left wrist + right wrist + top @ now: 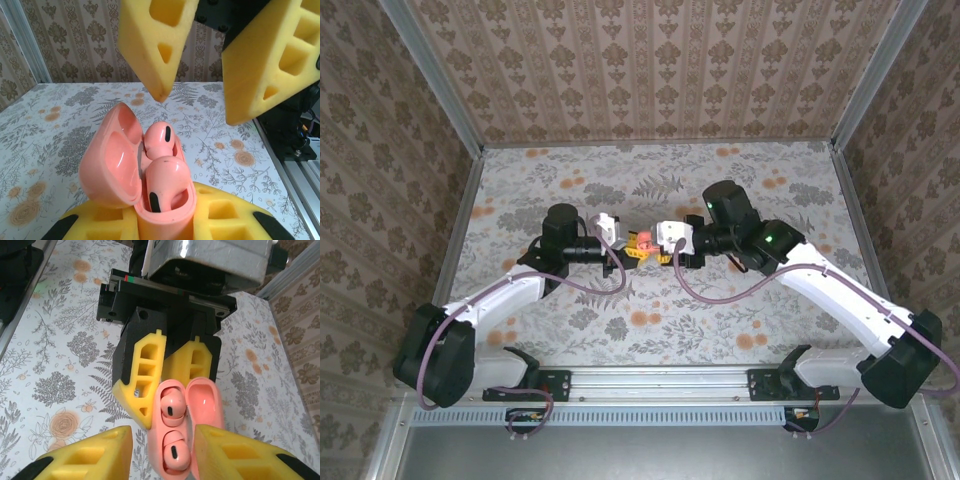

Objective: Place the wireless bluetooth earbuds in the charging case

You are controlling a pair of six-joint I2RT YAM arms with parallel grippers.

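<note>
The left arm [505, 292] and right arm [840, 290] share white links, black joints and mauve cables [582, 285]; a green light [769, 238] marks the right. Yellow fingers [150, 45] have hollow cells.

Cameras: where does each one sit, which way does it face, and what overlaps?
Top external: above and behind the bases, looking down at the table; both arms show, left gripper and right gripper facing each other mid-table.
Left wrist: faces forward over its own fingers, clamped on the open charging case with both earbuds in it; right gripper's fingers above.
Right wrist: faces the left gripper; own fingers apart beside the case.
Shared: case, earbuds and opposite gripper in both wrist views.
</note>
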